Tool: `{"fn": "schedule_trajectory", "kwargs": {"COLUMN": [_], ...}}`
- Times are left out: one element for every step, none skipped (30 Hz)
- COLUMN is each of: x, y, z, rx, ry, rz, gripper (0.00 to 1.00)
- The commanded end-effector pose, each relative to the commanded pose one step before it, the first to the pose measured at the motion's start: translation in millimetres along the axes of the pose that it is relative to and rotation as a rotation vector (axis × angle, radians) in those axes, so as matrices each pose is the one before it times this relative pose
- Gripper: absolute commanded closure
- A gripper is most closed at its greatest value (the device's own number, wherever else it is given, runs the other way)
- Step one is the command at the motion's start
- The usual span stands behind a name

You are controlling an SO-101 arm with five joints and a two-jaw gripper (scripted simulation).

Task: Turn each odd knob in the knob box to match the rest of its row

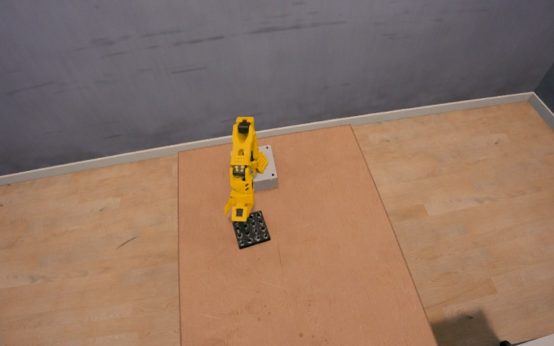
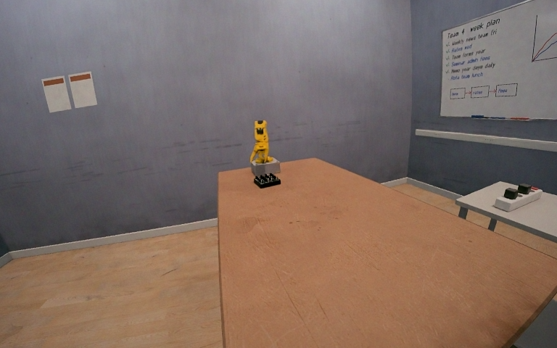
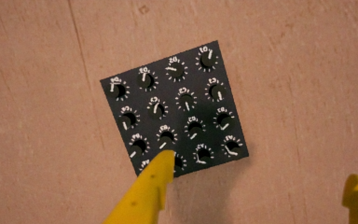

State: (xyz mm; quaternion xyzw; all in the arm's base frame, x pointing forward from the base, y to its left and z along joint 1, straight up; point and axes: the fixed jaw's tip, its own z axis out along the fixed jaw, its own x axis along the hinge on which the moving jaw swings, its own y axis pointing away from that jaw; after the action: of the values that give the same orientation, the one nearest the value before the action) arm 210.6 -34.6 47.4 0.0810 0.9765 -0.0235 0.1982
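The black knob box (image 1: 254, 233) (image 2: 269, 180) (image 3: 204, 108) lies flat on the wooden table, just in front of the arm's grey base (image 1: 267, 179) (image 2: 266, 167). In the wrist view it shows four rows of small black knobs with white pointers, row D at the top and row A at the bottom. My yellow gripper (image 1: 239, 215) (image 2: 262, 158) (image 3: 258, 175) hangs above the box's near edge. It is open with nothing between the jaws. The fixed jaw's tip covers a row A knob (image 3: 176, 161) at the bottom left. The other jaw shows only at the right edge of the wrist view.
The table's left edge runs close to the box in the top view. A grey side table with a white power strip (image 2: 516, 197) stands far to the right. A whiteboard (image 2: 492, 61) hangs on the right wall.
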Motion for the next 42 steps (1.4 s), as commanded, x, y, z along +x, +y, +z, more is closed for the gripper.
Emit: {"fn": "schedule_trajectory", "kwargs": {"x": [-1.99,-0.14,-0.34,-0.55,-0.76,-0.92,-1.03,-1.07,-1.03,-0.92,-0.75,-0.55,-0.33,-0.14,-0.02,0.00,0.00,0.00,0.00,0.00,0.00,0.00,0.00,0.00,0.00,0.00,0.00,0.00,0.00,0.00,0.00,0.00,0.00,0.00,0.00,0.00,0.00,0.00,0.00,0.00,0.00,0.00], "y": [1.24,0.04,0.10,0.17,0.23,0.29,0.33,0.34,0.33,0.30,0.24,0.18,0.10,0.05,0.01,0.00,0.00,0.00,0.00,0.00,0.00,0.00,0.00,0.00,0.00,0.00,0.00,0.00,0.00,0.00,0.00,0.00,0.00,0.00,0.00,0.00,0.00,0.00,0.00,0.00,0.00,0.00], "z": [1.124,0.006,0.019,0.026,0.034,0.044,0.054,0.053,0.062,0.052,0.044,0.040,0.016,0.011,0.001,0.000,0.000,0.004,0.000,0.000,0.000,0.000,0.000,0.000,0.000,0.000,0.000,0.000,0.000,0.000,0.000,0.000,0.000,0.000,-0.003,0.000,0.000,0.000,0.000,0.000,0.000,0.000], "rx": [-0.00296,-0.00006,-0.00019,-0.00028,-0.00041,-0.00047,-0.00057,-0.00060,-0.00057,-0.00051,-0.00041,-0.00032,-0.00019,-0.00009,0.00000,0.00000,0.00000,0.00001,0.00000,0.00000,0.00000,0.00000,0.00000,0.00000,0.00000,0.00000,0.00000,0.00000,0.00000,0.00000,0.00000,0.00000,0.00000,0.00000,-0.00001,0.00000,0.00000,0.00000,0.00000,0.00000,0.00000,0.00000], "ry": [-0.00469,-0.00050,-0.00116,-0.00195,-0.00267,-0.00327,-0.00367,-0.00380,-0.00364,-0.00327,-0.00267,-0.00195,-0.00119,-0.00050,-0.00009,0.00000,0.00000,0.00000,0.00000,0.00000,0.00000,0.00000,0.00000,0.00000,0.00000,0.00000,0.00000,0.00000,0.00000,0.00000,0.00000,0.00000,0.00000,0.00000,0.00001,0.00000,0.00000,0.00000,0.00000,0.00000,0.00000,0.00000], "rz": [0.00209,-0.00019,-0.00044,-0.00079,-0.00104,-0.00126,-0.00142,-0.00148,-0.00139,-0.00126,-0.00104,-0.00076,-0.00044,-0.00019,-0.00003,0.00000,0.00000,-0.00001,0.00000,0.00000,0.00000,0.00000,0.00000,0.00000,0.00000,0.00000,0.00000,0.00000,0.00000,0.00000,0.00000,0.00000,0.00000,0.00000,-0.00001,0.00000,0.00000,0.00000,0.00000,0.00000,0.00000,0.00000], "gripper": [0.60,0.60,0.60,0.60,0.60,0.60,0.60,0.60,0.60,0.60,0.60,0.60,0.60,0.60,0.60,0.60,0.60,0.60,0.60,0.60,0.60,0.60,0.60,0.60,0.60,0.60,0.60,0.60,0.60,0.60,0.60,0.60,0.60,0.60,0.60,0.60,0.60,0.60,0.60,0.60,0.60,0.60]}}
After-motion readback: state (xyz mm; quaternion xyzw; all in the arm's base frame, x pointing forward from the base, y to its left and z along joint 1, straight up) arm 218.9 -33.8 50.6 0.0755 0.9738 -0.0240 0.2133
